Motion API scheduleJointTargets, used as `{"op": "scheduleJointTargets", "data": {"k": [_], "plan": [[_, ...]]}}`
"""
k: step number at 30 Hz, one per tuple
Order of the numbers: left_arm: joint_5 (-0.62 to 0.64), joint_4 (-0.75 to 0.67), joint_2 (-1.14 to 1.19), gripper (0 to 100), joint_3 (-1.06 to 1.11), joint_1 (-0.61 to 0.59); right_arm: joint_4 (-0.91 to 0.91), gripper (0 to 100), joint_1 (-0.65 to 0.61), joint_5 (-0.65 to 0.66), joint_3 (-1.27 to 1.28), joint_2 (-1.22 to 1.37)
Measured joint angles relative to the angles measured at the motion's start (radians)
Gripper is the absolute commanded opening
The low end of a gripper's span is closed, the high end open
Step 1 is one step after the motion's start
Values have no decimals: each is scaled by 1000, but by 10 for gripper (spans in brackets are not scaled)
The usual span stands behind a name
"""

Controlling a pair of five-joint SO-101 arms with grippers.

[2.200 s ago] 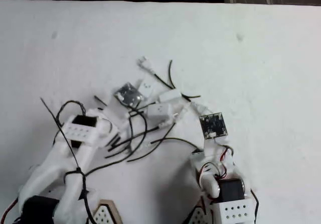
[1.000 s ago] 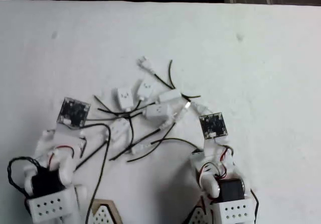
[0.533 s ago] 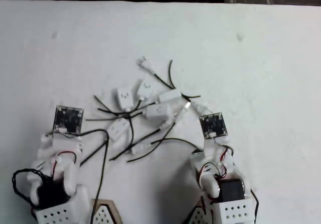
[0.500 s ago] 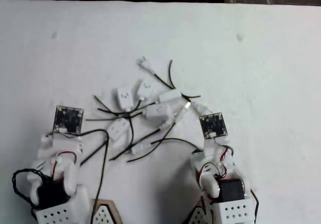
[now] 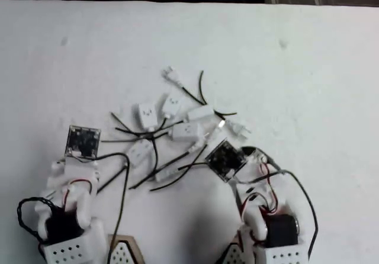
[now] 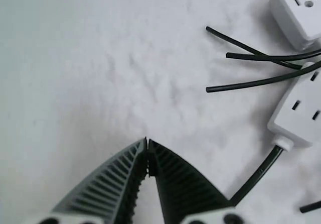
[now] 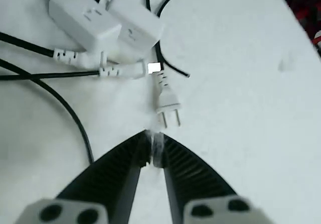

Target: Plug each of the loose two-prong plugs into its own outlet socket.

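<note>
On the white surface (image 5: 296,68), the left arm (image 5: 65,216) sits at about 7 o'clock in the high view. Its left hand (image 6: 147,156) is pressed together on nothing, with the ribbed fingers meeting at their tips just above bare surface. At 2 o'clock from that arm lies a cluster of white outlet sockets (image 5: 147,116), tangled with loose black cords (image 5: 163,169). In the left wrist view, one square socket block (image 6: 300,8) shows two slots and a round hole. A longer block (image 6: 303,113) lies beside it with a cord running out of its end. Any print on the blocks is too small to read. A small white plug (image 5: 169,73) lies at 12 o'clock of the cluster, apart from the sockets. At the cluster's 3 o'clock edge lies a loose two-prong plug (image 7: 167,103), unplugged and flat on the surface. Its prongs point towards the right arm (image 5: 266,222), which stands at 5 o'clock. The right hand (image 7: 150,143) is also pressed together and holds nothing, its tips just short of those prongs.
</note>
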Motion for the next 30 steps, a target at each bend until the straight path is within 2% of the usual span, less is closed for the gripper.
{"op": "scheduleJointTargets", "data": {"k": [6, 13, 17, 21, 25, 30], "plan": [[0, 0, 0, 27, 0, 0, 21, 47, -3, 87, -247, 221], [0, 0, 0, 27, 0, 0, 21, 55, -3, 272, -548, 773], [0, 0, 0, 27, 2, 0, 21, 157, -21, 416, -663, 1065], [0, 0, 0, 27, 20, 0, 21, 265, -75, 468, -733, 1275], [0, 0, 0, 27, 20, -2, 21, 279, -137, 494, -793, 1432], [0, 0, 0, 27, 21, 0, 21, 279, -161, 589, -876, 1577]]}}
